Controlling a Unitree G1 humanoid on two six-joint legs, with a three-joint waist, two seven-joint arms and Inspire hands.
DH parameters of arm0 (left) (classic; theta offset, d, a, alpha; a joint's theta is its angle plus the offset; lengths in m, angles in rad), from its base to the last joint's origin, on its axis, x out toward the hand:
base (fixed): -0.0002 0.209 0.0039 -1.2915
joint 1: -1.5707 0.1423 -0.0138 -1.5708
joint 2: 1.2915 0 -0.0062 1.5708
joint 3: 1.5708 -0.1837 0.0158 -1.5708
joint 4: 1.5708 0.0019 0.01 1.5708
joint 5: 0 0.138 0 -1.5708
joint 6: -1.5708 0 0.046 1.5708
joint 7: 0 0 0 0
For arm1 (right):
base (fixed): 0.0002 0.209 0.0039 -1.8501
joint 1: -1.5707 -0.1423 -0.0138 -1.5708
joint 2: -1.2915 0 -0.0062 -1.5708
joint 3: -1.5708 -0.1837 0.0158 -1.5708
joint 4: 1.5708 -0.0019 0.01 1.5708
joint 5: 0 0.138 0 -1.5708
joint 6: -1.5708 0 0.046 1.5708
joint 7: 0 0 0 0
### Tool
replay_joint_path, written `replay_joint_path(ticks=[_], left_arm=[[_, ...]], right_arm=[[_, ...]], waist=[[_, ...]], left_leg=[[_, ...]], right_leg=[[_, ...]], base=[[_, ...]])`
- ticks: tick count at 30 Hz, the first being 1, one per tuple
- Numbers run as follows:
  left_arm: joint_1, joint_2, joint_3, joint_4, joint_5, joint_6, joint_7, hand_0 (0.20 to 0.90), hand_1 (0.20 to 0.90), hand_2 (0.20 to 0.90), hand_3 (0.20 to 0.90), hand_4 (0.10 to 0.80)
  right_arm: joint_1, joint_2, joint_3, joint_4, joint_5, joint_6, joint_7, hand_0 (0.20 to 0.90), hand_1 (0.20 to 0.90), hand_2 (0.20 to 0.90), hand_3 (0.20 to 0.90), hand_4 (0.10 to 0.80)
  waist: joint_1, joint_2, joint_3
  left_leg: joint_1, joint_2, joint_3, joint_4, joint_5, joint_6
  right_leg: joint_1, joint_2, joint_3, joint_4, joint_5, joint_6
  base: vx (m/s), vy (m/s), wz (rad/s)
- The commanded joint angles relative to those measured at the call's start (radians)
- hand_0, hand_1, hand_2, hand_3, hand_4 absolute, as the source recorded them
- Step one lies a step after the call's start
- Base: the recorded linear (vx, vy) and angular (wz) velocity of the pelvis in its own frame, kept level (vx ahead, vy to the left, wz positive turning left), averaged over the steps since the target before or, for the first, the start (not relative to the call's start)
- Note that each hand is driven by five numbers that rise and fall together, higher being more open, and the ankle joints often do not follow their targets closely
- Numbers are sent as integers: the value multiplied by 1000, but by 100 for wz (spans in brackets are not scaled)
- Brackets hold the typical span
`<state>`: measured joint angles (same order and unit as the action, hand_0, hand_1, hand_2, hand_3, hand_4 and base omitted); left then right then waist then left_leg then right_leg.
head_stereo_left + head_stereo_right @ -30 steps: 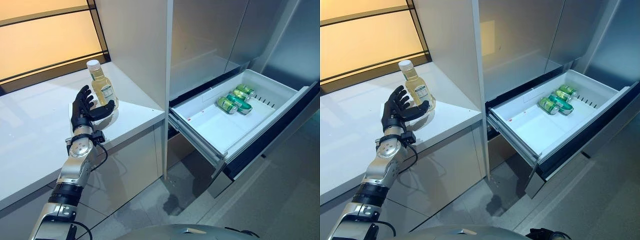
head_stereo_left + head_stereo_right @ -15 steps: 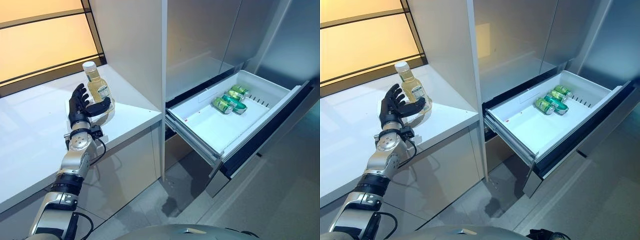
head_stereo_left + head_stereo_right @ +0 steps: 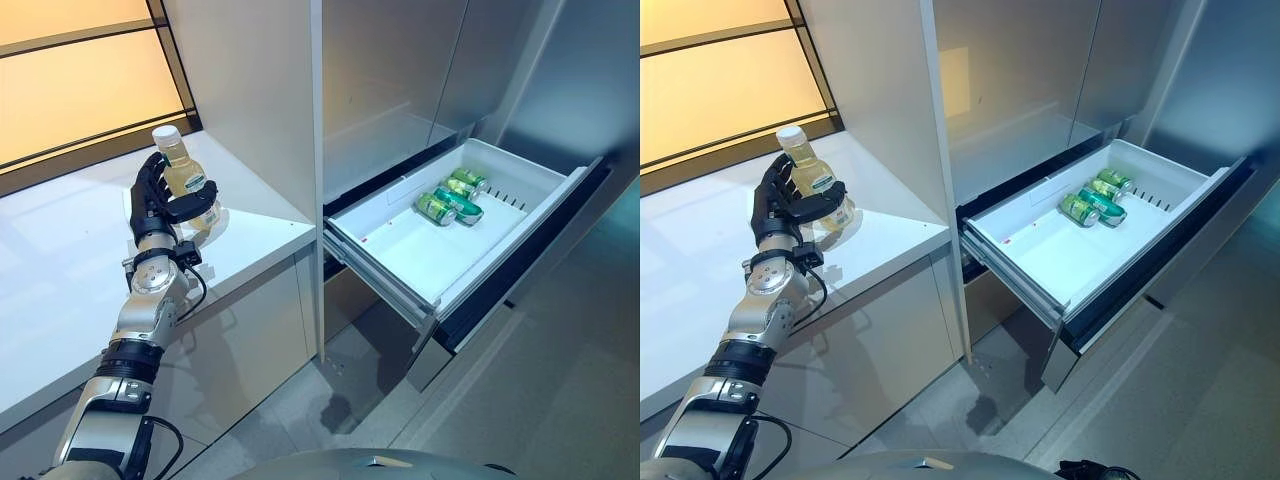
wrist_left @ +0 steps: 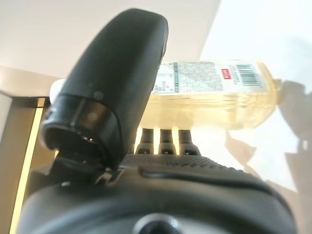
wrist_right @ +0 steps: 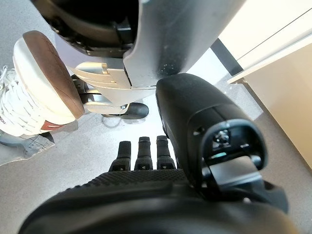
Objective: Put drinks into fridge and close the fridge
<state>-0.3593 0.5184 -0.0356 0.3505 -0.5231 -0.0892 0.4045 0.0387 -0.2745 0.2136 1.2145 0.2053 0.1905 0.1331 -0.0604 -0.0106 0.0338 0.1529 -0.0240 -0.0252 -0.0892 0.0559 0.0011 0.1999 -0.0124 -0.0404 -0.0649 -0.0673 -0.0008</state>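
Observation:
A clear bottle (image 3: 178, 176) of yellow drink with a white cap stands on the white counter (image 3: 60, 270). My left hand (image 3: 152, 205) is round it: the fingers lie behind it and the thumb (image 3: 196, 203) crosses its front. In the left wrist view the bottle (image 4: 214, 95) lies just past the thumb (image 4: 117, 83). The white fridge drawer (image 3: 400, 250) stands pulled open to the right, with green cans (image 3: 447, 198) lying at its far end. My right hand (image 5: 146, 185) hangs with relaxed fingers over the floor.
A tall grey fridge panel (image 3: 260, 90) stands between the counter and the drawer. The counter's front edge (image 3: 250, 262) lies just in front of the bottle. A person's white shoe (image 5: 34, 83) shows on the grey floor in the right wrist view.
My left hand has moved forward onto the bottle and its thumb now lies across the front. The whole picture has shifted, so the camera has moved too.

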Motion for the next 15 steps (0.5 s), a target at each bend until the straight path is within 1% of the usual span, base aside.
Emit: replay_joint_path(ticks=[1,12,13,14,15], left_arm=[[-228,58,45,-9,-31,-125,-22,900,900,900,900,800],[-241,40,39,-19,-77,-137,-38,900,900,900,900,800],[-242,38,39,-22,-76,-136,-38,674,674,674,636,536],[-242,38,40,-23,-76,-134,-37,644,644,644,601,501],[-243,38,39,-26,-78,-130,-40,672,672,672,634,534]], right_arm=[[3,14,65,23,-16,-5,48,900,900,900,900,800],[0,13,68,22,-19,2,50,900,900,900,900,800],[0,12,67,21,-20,4,51,900,900,900,900,800],[0,12,67,20,-20,5,51,900,900,900,900,800],[0,12,67,21,-20,5,52,900,900,900,900,800]], waist=[[2,18,-27],[0,17,-30],[0,16,-31],[0,16,-31],[0,16,-31]], left_leg=[[12,-32,-33,8,-112,17],[11,-32,-33,9,-113,17],[11,-33,-33,9,-113,17],[11,-33,-33,9,-113,17],[11,-33,-33,9,-113,18]], right_leg=[[-59,10,4,11,42,55],[-62,10,6,15,41,55],[-61,10,6,14,41,55],[-61,10,7,14,41,55],[-61,10,7,14,41,55]], base=[[0,0,0],[0,0,0],[0,0,0],[0,0,0],[0,0,0]])
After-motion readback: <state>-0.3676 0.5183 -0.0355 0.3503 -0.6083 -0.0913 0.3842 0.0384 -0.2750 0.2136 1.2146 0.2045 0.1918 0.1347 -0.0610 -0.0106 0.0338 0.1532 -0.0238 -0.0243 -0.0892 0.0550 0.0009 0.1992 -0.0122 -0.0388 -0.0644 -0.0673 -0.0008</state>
